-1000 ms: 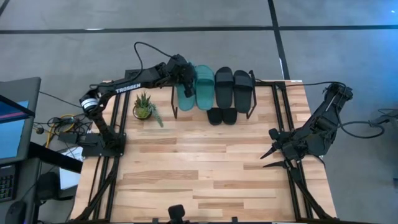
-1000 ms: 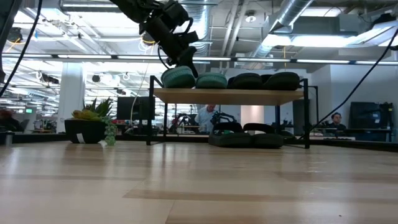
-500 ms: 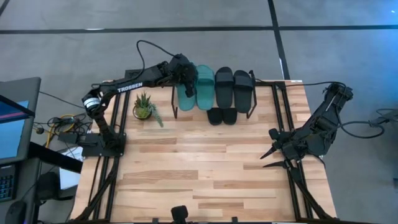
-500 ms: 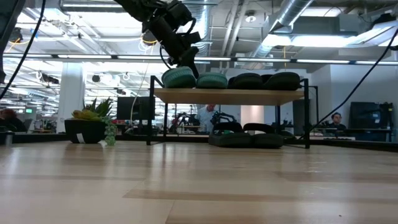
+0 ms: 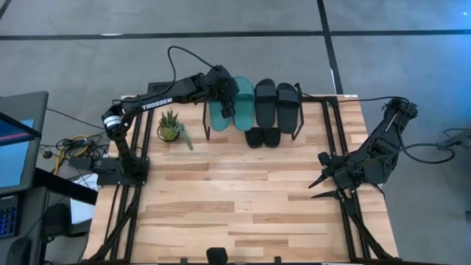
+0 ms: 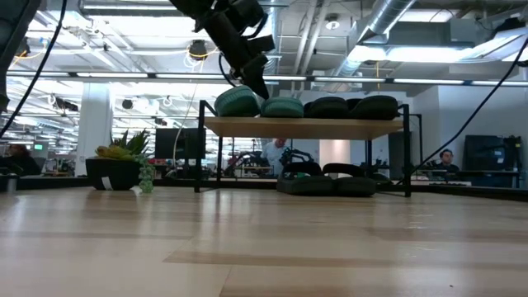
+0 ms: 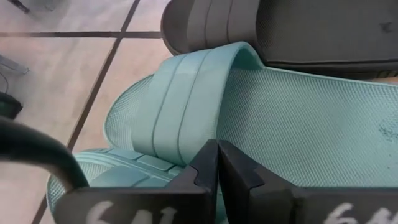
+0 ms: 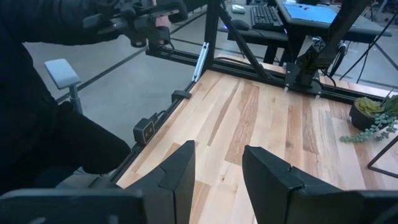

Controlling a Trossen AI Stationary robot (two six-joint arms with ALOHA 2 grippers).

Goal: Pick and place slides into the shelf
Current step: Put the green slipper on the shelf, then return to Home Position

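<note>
L arm (image 5: 221,81) shifted right over teal slides (image 5: 241,103), lengthwise front-to-back.

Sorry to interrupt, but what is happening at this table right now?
A two-armed robot is putting slide sandals on a small wooden-topped shelf. The left gripper, shut and empty, hovers over the teal-green pair on top, beside a matte black pair. Another black pair lies underneath. The right gripper waits, open, at the table's right edge.

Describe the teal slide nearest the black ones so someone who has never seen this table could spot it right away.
Find the shelf, a low rack at the table's far edge. Four slides lie side by side on its top board. The one meant is the teal slide second from the plant's end, directly beside a black slide; its teal twin has no black neighbour.
</note>
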